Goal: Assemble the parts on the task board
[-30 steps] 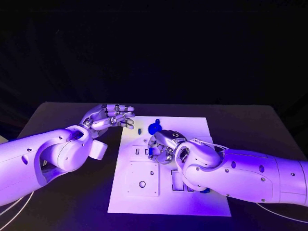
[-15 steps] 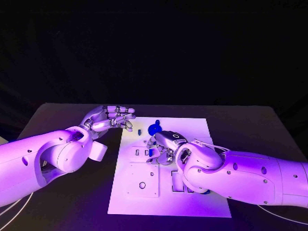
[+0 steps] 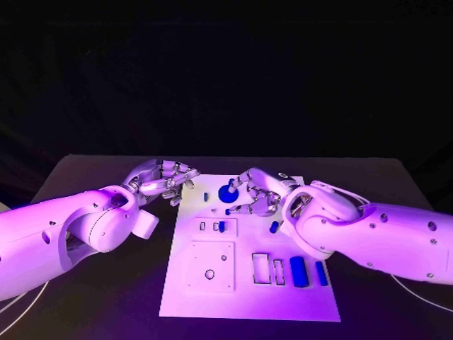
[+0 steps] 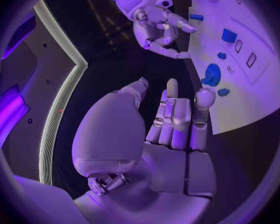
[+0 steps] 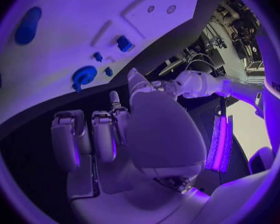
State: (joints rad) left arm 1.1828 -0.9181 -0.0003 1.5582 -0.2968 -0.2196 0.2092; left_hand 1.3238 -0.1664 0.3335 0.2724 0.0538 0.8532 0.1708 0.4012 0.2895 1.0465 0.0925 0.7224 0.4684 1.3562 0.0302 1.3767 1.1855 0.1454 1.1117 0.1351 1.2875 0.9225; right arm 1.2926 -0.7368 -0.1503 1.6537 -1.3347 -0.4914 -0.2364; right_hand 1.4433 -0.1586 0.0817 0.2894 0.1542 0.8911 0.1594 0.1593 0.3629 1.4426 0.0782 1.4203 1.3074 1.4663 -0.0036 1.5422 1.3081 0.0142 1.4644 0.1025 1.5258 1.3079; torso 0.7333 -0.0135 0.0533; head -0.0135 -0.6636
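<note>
Head view: black table (image 3: 94, 177), dark backdrop behind, white task board (image 3: 249, 297) lying lengthwise at the middle. On the board's far end, round blue disc part (image 3: 228, 190) just left of the right hand (image 3: 259, 193); small blue part (image 3: 205, 195) to the disc's left. Farther in, raised plate with slots and a blue insert (image 3: 221, 227); loose blue peg (image 3: 274, 227) to its right, near the right forearm. Near end: square plate with holes (image 3: 210, 265), two empty rectangular recesses, two upright blue bars (image 3: 299, 271) side by side.

Left hand (image 3: 163, 178) off the board's far left corner, over the bare table, fingers curled loosely and apart, holding nothing, touching no part. Right hand above the board's far end, fingers bent inward beside the disc; cannot tell whether touching it, nothing seen gripped. Right wrist view: fingers (image 5: 102, 134) bent inward side by side, clear of the disc (image 5: 84, 76).
</note>
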